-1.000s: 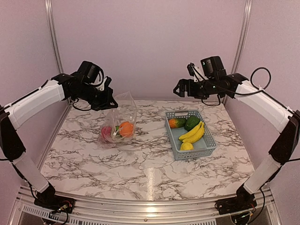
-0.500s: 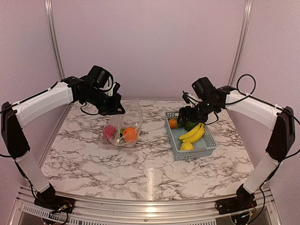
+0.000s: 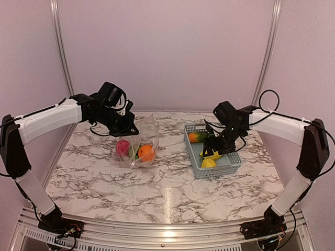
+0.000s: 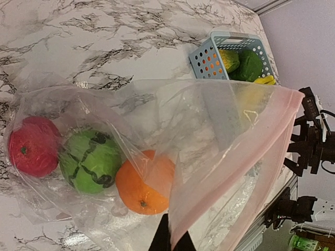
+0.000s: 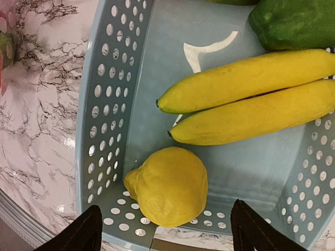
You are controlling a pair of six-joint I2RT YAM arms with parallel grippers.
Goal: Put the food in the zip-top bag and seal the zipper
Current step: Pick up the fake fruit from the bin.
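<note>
Pinching the mouth edge of the zip-top bag (image 4: 209, 136), the left tool (image 4: 170, 241) is clamped tight with the plastic caught between its fingers, holding that side of the bag up off the marble surface (image 3: 157, 193) while the bag's belly rests on it, left of centre; the zipper (image 4: 251, 151) shows as a pinkish strip running straight along the lifted edge, and the mouth gapes, unsealed; inside, three pieces lie in a row at the bottom, the red apple (image 4: 31, 146) at one end, the striped green melon (image 4: 91, 161) right beside it in the middle, the orange (image 4: 144, 183) against the melon's other side; over to the right, well apart from the bag, stands the grey-blue basket (image 5: 104, 104), and the right tool (image 5: 165, 230) hangs low over its near end, fingers spread wide with nothing between them; straight below that gap sits the lemon (image 5: 167, 185) in the basket's corner, and whether the fingers touch anything I cannot tell; just beside the lemon two bananas (image 5: 246, 78) lie side by side, touching along their length, and past them the green pepper (image 5: 293, 21) shows at the edge of the wrist view; from the overhead camera one more orange-and-green piece (image 3: 195, 137) sits at the basket's far end.
</note>
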